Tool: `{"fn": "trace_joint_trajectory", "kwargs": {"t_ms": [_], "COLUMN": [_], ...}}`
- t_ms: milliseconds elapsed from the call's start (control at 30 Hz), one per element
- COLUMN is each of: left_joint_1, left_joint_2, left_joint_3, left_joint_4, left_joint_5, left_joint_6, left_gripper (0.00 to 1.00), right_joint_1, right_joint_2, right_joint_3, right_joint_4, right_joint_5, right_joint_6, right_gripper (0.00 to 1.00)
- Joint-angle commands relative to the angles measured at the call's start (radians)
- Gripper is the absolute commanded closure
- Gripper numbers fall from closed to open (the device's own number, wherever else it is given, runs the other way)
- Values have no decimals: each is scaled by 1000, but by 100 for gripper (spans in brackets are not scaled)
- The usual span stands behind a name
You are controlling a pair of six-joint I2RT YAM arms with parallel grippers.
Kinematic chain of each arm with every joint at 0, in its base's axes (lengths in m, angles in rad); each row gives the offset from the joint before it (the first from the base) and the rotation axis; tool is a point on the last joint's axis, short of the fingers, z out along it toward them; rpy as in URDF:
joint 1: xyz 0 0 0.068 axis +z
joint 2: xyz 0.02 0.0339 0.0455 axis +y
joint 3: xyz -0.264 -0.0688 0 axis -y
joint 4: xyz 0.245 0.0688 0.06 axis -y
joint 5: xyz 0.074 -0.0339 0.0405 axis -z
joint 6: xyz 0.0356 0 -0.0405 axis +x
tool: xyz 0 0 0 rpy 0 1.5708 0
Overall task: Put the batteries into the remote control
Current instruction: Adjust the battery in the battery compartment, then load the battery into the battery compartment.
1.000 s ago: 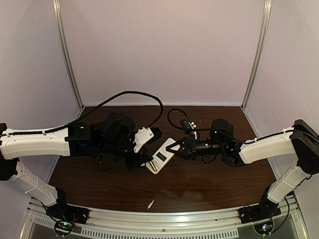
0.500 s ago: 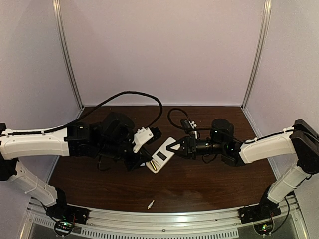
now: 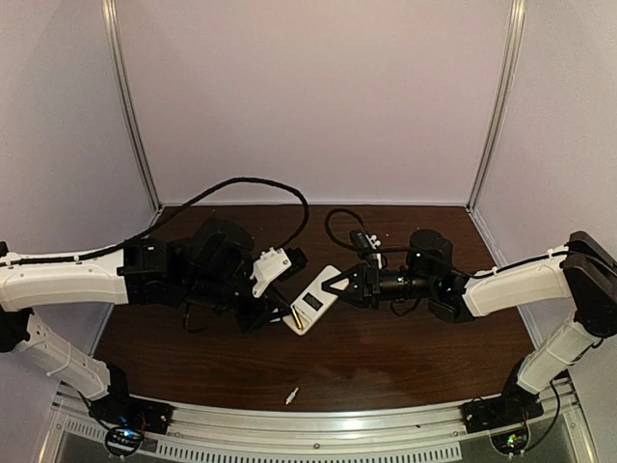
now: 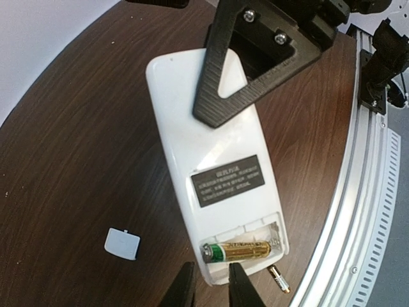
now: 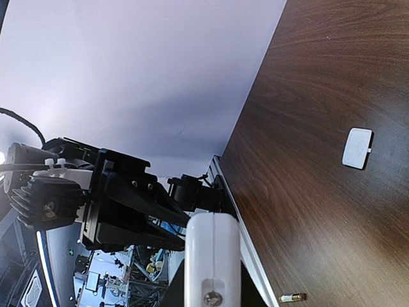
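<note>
Right gripper (image 3: 339, 285) was clamped on the far end of the remote control (image 4: 211, 160), holding it off the table (image 4: 70, 166) with its plain back and open recess facing the left wrist camera. Left gripper (image 4: 211, 288) sat just at the recess end, its fingers drawn to a narrow gap with nothing pinched between them. A battery (image 4: 237, 251) lay askew in the recess, not yet seated, and the space alongside it looked unfilled, so the job seemed not yet half done. The loose battery (image 3: 292, 394) lay on the table close to the front rail (image 4: 358, 192), well apart from both grippers. Fetching it would call for the left gripper to drop away from the remote, straddle the slim cylinder and bring it back the right way round. The rail left little room there, and the battery could roll. A small pale cover (image 4: 121, 244) lay on the table, clear of that path.
</note>
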Motion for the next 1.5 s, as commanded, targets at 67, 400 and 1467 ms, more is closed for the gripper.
{"fn": "trace_joint_trajectory", "kwargs": {"t_ms": [67,400,1467], "left_joint_1": [6,7,6], "left_joint_2": [-58,3,-12], "left_joint_3": [6,38,-14], "left_joint_4": [42,39,14], "left_joint_5": [-29,7,79], "left_joint_6": [17,53,34], "left_gripper": [80,84,100], "right_joint_1": [-5,-2,-21], "right_joint_2": [1,2,-6], "right_joint_3": [-5,-3,-15], "right_joint_4": [43,49,83], "right_joint_5": [9,7,19], "right_joint_6": [2,9,27], "right_gripper": [100,100,100]}}
